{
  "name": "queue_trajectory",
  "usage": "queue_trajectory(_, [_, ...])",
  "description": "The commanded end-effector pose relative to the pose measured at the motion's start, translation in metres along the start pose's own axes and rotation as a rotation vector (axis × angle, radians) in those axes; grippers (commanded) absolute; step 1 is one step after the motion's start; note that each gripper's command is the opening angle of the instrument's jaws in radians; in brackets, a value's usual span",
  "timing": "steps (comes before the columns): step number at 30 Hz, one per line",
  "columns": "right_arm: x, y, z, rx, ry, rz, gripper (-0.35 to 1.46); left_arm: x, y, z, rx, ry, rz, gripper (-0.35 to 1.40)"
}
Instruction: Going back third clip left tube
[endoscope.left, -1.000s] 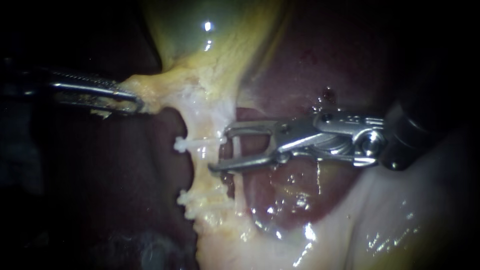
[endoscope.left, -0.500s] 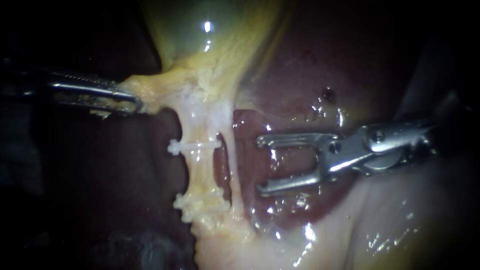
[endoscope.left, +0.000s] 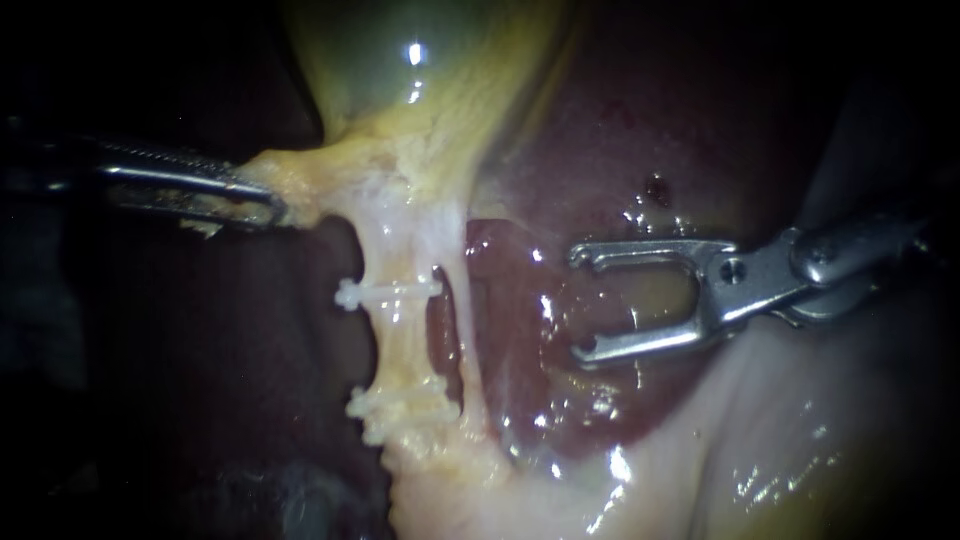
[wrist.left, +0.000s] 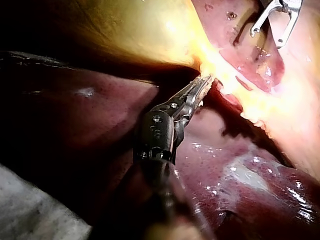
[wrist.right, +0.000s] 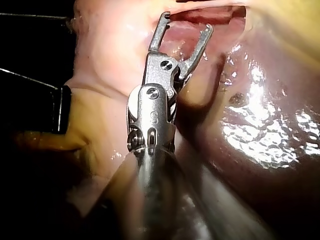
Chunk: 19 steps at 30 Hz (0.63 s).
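Instruments: two; left instrument (endoscope.left: 272, 208), right instrument (endoscope.left: 579, 302)
Clips: three; upper clip (endoscope.left: 390, 292), two lower clips (endoscope.left: 400, 408)
Tubes: two; left tube (endoscope.left: 403, 345), right tube (endoscope.left: 464, 340)

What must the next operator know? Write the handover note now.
Left instrument: jaws shut on the yellow tissue below the gallbladder, pulling it sideways.
Right instrument: jaws open and empty, over the liver, apart from the tubes.
Left tube: one clip high up, a clip cluster lower down; I cannot tell how many are in it.
Done: the clips sit across the tube.
Left: probably draw the right instrument clear.
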Motion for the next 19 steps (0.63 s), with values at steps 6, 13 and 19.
queue_trajectory(6, [-0.0001, -0.0001, -0.0001, 0.001, 0.0, 0.0, 0.5, -0.0009, -0.0013, 0.0031, 0.004, 0.004, 0.007, -0.35])
queue_trajectory(13, [-0.0001, -0.0001, -0.0001, 0.001, 0.0, -0.001, 0.5, -0.0015, -0.0015, 0.0064, -0.005, -0.011, 0.012, -0.35])
queue_trajectory(19, [-0.0001, -0.0001, -0.0001, 0.001, 0.0, -0.001, 0.5, -0.002, -0.0011, 0.0076, -0.012, -0.022, 0.018, -0.35])
